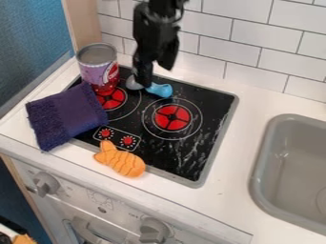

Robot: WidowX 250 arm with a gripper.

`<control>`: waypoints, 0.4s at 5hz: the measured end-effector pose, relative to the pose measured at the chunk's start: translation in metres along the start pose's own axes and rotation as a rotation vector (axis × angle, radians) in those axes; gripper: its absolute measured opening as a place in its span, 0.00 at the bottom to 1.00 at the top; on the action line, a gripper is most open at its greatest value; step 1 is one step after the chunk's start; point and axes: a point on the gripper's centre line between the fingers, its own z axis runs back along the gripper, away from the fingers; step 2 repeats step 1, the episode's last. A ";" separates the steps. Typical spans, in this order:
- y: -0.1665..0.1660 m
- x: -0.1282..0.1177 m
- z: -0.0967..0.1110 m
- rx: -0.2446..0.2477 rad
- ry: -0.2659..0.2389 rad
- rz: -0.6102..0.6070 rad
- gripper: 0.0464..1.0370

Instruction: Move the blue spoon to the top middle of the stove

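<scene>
Room to pass lies over the stove's sink-side half. 3 obstacles: the can and purple cloth opposite, the orange toy in front. The tiled wall bounds the back.

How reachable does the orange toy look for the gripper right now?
Probably yes: the orange toy lies uncovered at the stove's front edge, and the purple cloth and can seem beside the way from the gripper.
</scene>
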 end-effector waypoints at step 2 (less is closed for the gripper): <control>0.005 -0.002 0.019 -0.080 0.046 0.061 0.96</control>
